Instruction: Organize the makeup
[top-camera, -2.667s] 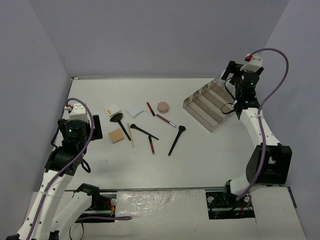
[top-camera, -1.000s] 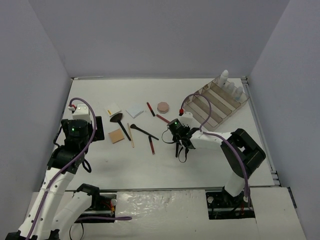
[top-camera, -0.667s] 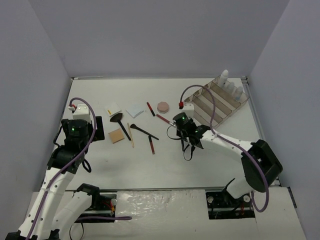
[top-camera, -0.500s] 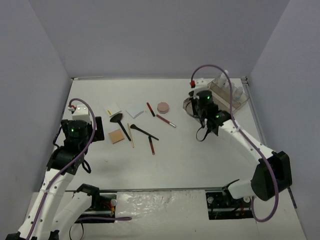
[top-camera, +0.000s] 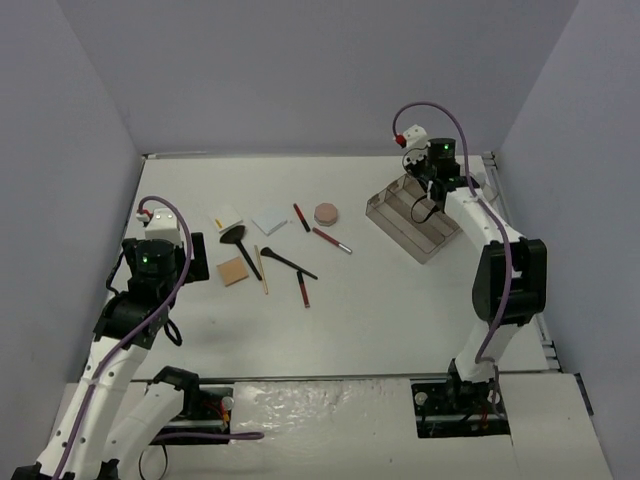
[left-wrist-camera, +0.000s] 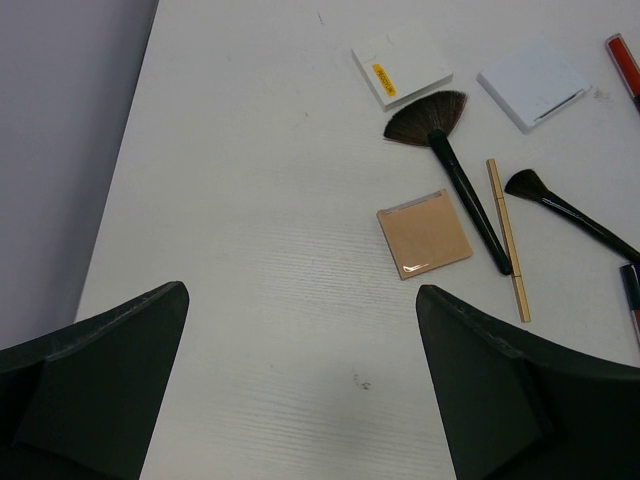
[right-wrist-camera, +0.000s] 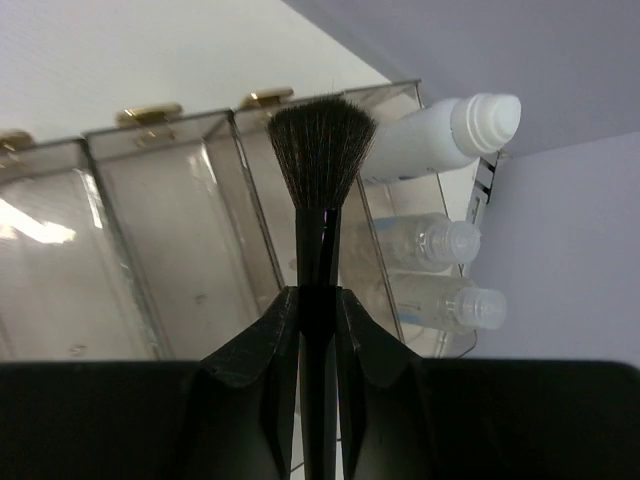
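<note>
My right gripper (top-camera: 431, 190) (right-wrist-camera: 318, 300) is shut on a black brush (right-wrist-camera: 321, 150), bristles forward, held over the smoky divided tray (top-camera: 412, 230) (right-wrist-camera: 150, 126). Three white-capped bottles (right-wrist-camera: 440, 135) lie in the tray's far compartment. On the table lie a fan brush (top-camera: 240, 245), a small brush (top-camera: 287, 263), a wooden pencil (top-camera: 262, 270), red pencils (top-camera: 303, 289), a pink compact (top-camera: 326, 214), and white (top-camera: 227, 220), pale-blue (top-camera: 269, 221) and tan (top-camera: 233, 271) pads. My left gripper (top-camera: 193, 257) (left-wrist-camera: 300, 292) is open above bare table, near the tan pad (left-wrist-camera: 424, 233).
Grey walls close in the table on the left, back and right. The tray stands tilted at the back right corner, close to the table's right edge (top-camera: 505, 215). The left wall (left-wrist-camera: 60, 150) runs just beside my left gripper.
My right arm has carried the black brush from the middle of the table up and back to the tray at the back right. The left arm has not moved.
</note>
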